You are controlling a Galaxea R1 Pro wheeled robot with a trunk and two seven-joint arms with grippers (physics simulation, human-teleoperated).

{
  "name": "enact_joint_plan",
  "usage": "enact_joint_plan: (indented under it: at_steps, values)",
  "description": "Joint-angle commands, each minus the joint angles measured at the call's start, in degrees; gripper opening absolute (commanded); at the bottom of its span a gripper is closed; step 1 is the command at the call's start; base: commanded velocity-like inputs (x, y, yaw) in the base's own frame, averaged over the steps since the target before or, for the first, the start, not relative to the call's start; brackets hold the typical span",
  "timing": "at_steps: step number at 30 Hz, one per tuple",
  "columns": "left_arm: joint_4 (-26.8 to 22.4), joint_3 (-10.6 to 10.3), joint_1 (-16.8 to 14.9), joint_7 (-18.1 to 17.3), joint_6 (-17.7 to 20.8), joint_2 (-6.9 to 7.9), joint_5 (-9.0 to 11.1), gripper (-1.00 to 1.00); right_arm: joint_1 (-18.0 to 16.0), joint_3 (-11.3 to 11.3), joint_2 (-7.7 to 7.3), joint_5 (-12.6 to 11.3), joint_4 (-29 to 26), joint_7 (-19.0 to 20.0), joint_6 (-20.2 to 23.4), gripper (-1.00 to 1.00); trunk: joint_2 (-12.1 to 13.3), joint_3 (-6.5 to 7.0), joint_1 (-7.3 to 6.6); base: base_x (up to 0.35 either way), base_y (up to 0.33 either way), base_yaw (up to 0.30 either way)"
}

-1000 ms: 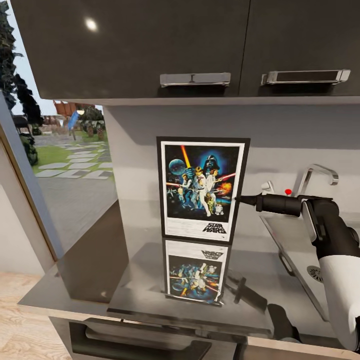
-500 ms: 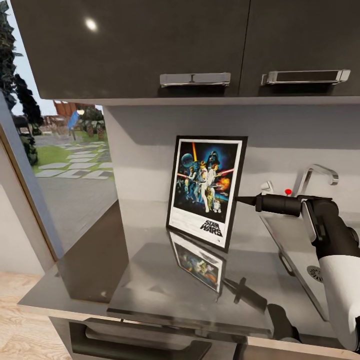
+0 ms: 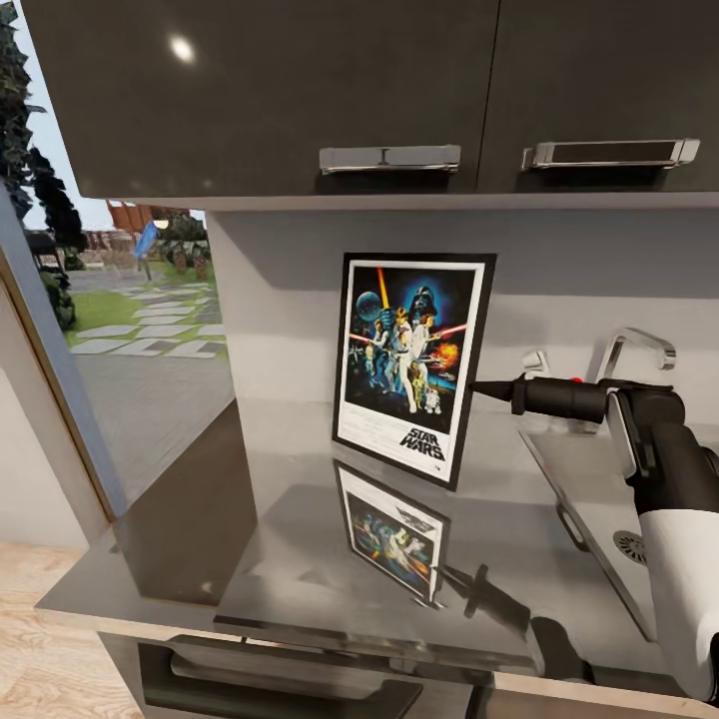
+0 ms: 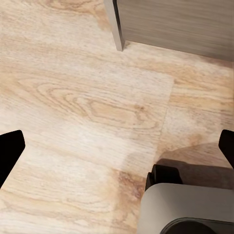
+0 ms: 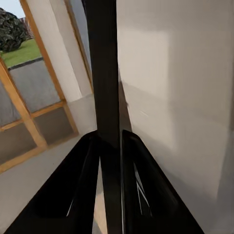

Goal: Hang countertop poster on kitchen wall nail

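- Head view: poster (image 3: pixel 412 366) is clear of the kitchen countertop (image 3: pixel 300 559), tilted, its right frame edge pinched by right gripper (image 3: pixel 477 389). Dimmer mirror copy sits on the glossy top below.
- Head view: looks like a thin, stiff, light framed panel w/ slick frame. An edge pinch is the only real hold, and gripping mid-height on the side, as here, should limit swing. Probably prone to pivoting in the fingers if moved fast.
- Head view: room is tight. Upper cabinets (image 3: pixel 300 90) hang right above the poster's top edge, back wall (image 3: pixel 280 300) just behind, tap (image 3: pixel 634 350) and sink (image 3: pixel 599 499) near the arm. Open space is toward the robot and to its left, by the window (image 3: pixel 120 330). No wall nail seen.
- Left wrist view: left gripper (image 4: pixel 117 148) spread wide, fingertips (image 4: pixel 9 151) at the frame sides, nothing held. Wood floor (image 4: pixel 83 107) below, part of robot base (image 4: pixel 187 207) near.
- Right wrist view: right gripper's fingers (image 5: pixel 78 185) closed tight on the poster's black edge (image 5: pixel 105 73), seen end-on. Pale wall close on one side, window on the other.
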Motion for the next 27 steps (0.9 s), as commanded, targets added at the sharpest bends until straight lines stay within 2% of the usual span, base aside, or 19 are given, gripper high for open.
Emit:
enact_joint_plan:
  at_steps: [1, 13, 22, 27]
  values:
    - [-0.1, 0.2, 0.0, -0.1, -0.1, -0.02, 0.0, 1.0, 0.0, 0.0, 0.0, -0.2, 0.0, 0.3, 0.7, -1.0, 0.0, -0.05, 0.0, 0.0, 0.0, 0.0]
    - [-0.1, 0.2, 0.0, -0.2, -0.1, -0.02, 0.0, 1.0, 0.0, 0.0, 0.15, -0.2, 0.0, 0.3, 0.7, -1.0, 0.0, -0.05, 0.0, -0.012, 0.0, 0.0]
    - [-0.1, 0.2, 0.0, -0.2, -0.1, -0.02, 0.0, 1.0, 0.0, 0.1, 0.2, -0.2, -0.1, 0.3, 0.6, -1.0, 0.0, -0.05, 0.0, -0.284, 0.0, 0.0]
    - [-0.1, 0.3, 0.0, -0.2, -0.1, 0.17, 0.0, 1.0, 0.0, 0.2, 0.31, -0.2, -2.1, 0.4, 0.7, -1.0, 0.0, -0.05, 0.0, -0.335, 0.0, 0.0]
